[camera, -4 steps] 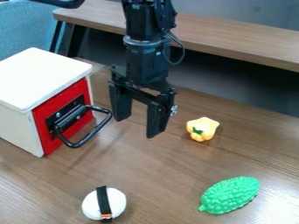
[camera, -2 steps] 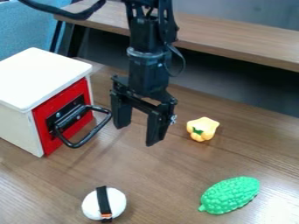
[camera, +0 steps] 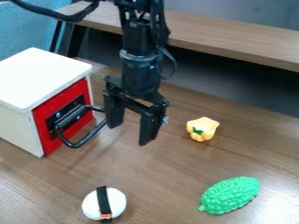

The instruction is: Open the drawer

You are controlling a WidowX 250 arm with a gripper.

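Observation:
My gripper [camera: 128, 134] hangs open over the table, pointing down, just right of the drawer's handle. Its left finger overlaps the right end of the black loop handle [camera: 88, 136] in the view; whether they touch I cannot tell. Nothing is between the two fingers. The drawer's red front [camera: 51, 143] looks flush with the white box [camera: 39, 78] at the left, so the drawer stands closed, its handle sticking out toward the right.
A yellow pepper-shaped toy [camera: 203, 128] lies right of the gripper. Farther forward are a green bumpy toy [camera: 230, 195] at the right and a white ball with a black band [camera: 118, 203]. A raised wooden shelf [camera: 234, 41] runs behind the table [camera: 158, 175].
The gripper first came down and forward a little, then shifted left toward the handle. Its fingers stay apart. The drawer has not moved.

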